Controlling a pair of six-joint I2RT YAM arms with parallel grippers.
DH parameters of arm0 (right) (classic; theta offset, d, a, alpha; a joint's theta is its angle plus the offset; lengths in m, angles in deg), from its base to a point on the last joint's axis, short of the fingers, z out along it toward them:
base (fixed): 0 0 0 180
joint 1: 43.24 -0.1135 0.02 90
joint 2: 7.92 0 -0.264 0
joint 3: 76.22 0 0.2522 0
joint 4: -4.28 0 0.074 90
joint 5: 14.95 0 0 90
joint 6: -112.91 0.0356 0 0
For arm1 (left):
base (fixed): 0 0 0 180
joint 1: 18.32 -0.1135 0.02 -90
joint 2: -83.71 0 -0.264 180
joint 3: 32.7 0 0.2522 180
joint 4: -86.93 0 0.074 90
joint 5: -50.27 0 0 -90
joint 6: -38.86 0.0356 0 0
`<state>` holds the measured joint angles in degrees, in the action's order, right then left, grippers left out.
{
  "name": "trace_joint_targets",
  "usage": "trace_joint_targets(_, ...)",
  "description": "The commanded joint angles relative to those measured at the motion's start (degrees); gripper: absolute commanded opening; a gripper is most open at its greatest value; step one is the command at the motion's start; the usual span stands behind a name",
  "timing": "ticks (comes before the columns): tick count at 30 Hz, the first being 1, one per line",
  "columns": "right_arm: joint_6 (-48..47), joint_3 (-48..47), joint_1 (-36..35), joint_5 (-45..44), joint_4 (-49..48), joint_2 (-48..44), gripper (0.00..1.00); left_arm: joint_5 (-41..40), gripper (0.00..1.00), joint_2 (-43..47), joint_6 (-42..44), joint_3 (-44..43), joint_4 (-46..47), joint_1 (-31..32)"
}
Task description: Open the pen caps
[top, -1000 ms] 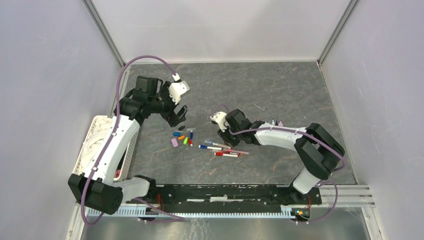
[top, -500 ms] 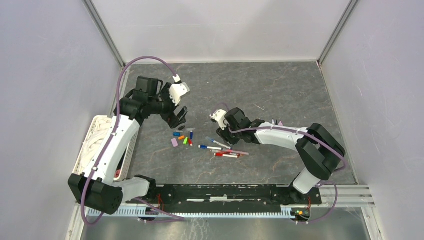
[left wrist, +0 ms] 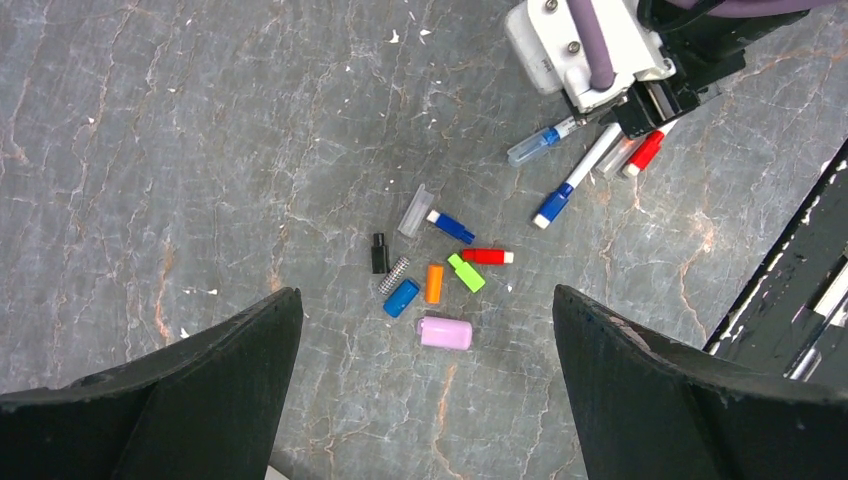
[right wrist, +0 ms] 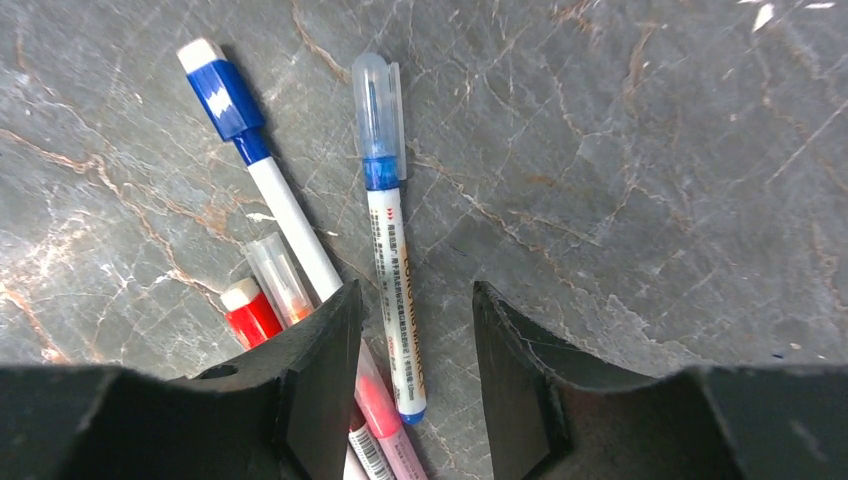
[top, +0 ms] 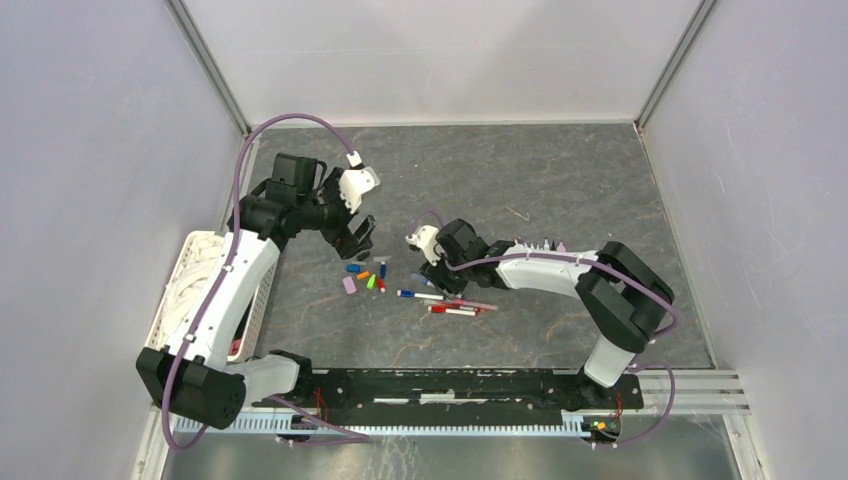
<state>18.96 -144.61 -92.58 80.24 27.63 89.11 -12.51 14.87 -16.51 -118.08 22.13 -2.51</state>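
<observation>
Several loose pen caps lie in a cluster: black [left wrist: 379, 253], blue [left wrist: 401, 297], orange [left wrist: 434, 283], green [left wrist: 465, 272], red [left wrist: 487, 256] and lilac [left wrist: 445, 332]. From above the caps [top: 365, 279] sit just below my left gripper [top: 358, 238], which hovers over them wide open and holds nothing [left wrist: 426, 295]. The pens [top: 447, 300] lie to their right. My right gripper [top: 432, 270] is low over them. Its open jaws [right wrist: 417, 295] straddle the barrel of a white pen [right wrist: 395, 260] with a clear cap [right wrist: 376, 100]. A blue-capped pen [right wrist: 227, 92], a red cap [right wrist: 250, 315] and a pink pen [right wrist: 385, 415] lie beside the left finger [right wrist: 320, 370].
A white basket [top: 193, 290] stands at the table's left edge beside the left arm. The black mounting rail [top: 450, 385] runs along the near edge. A clear cap [left wrist: 415, 210] and a small spring [left wrist: 395, 275] lie among the caps. The back half of the table is bare grey stone.
My right gripper has slid left along the table over the pens and its jaws have widened. The left arm and the caps have not moved.
</observation>
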Motion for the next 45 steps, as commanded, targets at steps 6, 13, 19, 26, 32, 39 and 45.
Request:
trace_joint_targets(6,-1.1,0.7,0.0,-1.4,-1.4,3.5,0.46,2.0,1.00,0.2,2.9,-1.1,-1.9,-0.3)
trace_joint_targets(13,-1.4,0.7,2.9,-0.6,-2.0,3.6,0.07,4.8,1.00,-1.3,5.3,0.8,-4.5,-0.3)
trace_joint_targets(19,0.8,-2.8,6.3,11.7,-0.7,-1.0,0.00,12.8,1.00,0.6,15.7,10.0,-5.4,-0.3)
trace_joint_targets(26,5.9,-10.3,7.3,37.2,5.9,-0.7,0.00,15.1,0.96,0.5,20.2,12.0,-4.6,3.5)
trace_joint_targets(32,7.9,-13.2,6.6,46.3,8.3,0.0,0.00,12.9,0.92,-0.1,22.9,12.6,-4.6,8.4)
trace_joint_targets(39,9.2,-15.9,6.6,53.0,9.8,2.1,0.00,8.6,0.80,0.1,24.2,14.0,-3.9,12.1)
trace_joint_targets(45,11.3,-16.6,6.4,55.3,9.1,3.8,0.00,7.8,0.66,-0.4,25.1,15.2,-2.8,13.8)
